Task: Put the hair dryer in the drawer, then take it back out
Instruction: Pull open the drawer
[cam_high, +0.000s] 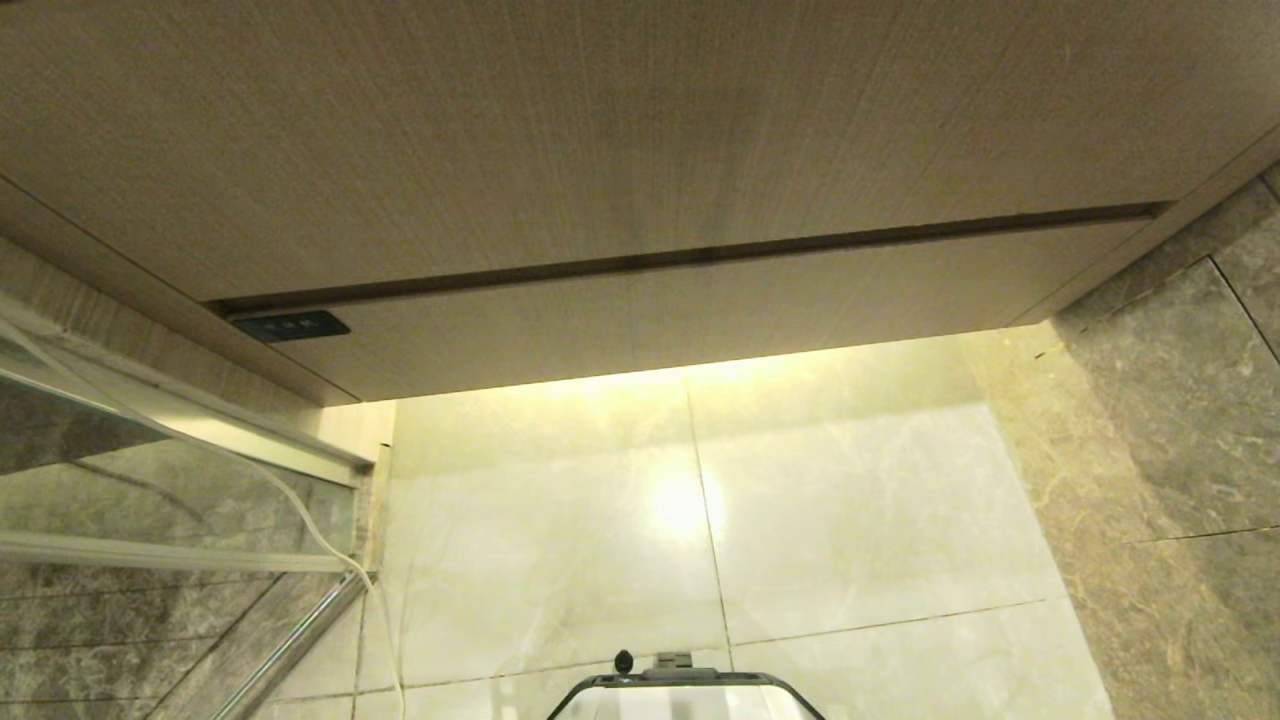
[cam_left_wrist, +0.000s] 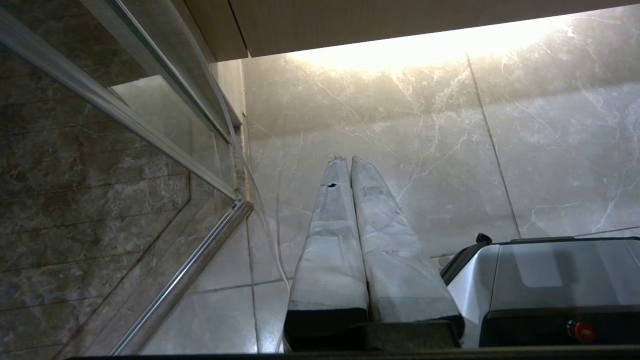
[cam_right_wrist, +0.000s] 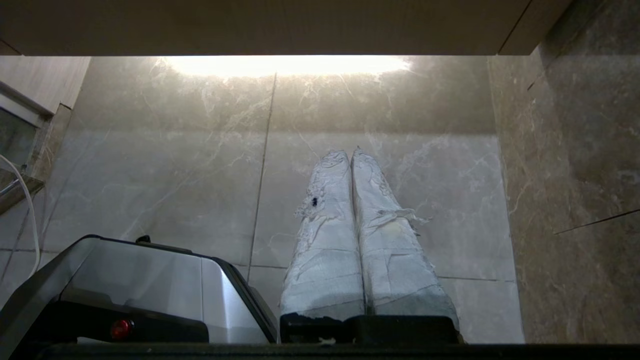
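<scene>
Drawer (cam_high: 700, 320) shut, well beyond parked jaws.

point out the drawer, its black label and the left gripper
drawer (cam_high: 700, 320): head view, on its shut wood-grain front.
black label (cam_high: 291, 326): head view, middle of the label.
left gripper (cam_left_wrist: 348, 161): left wrist view, between the shut fingertips.

Both arms hang parked, pointing down beside the robot's base (cam_high: 690, 690), and neither shows in the head view. The left gripper (cam_left_wrist: 345, 160) has its two cloth-wrapped fingers (cam_left_wrist: 330, 240) pressed together along their length, tips touching, holding nothing. The right gripper (cam_right_wrist: 350, 152) matches it: its wrapped fingers (cam_right_wrist: 325, 240), the covering frayed, lie flat against each other, closed and empty.
</scene>
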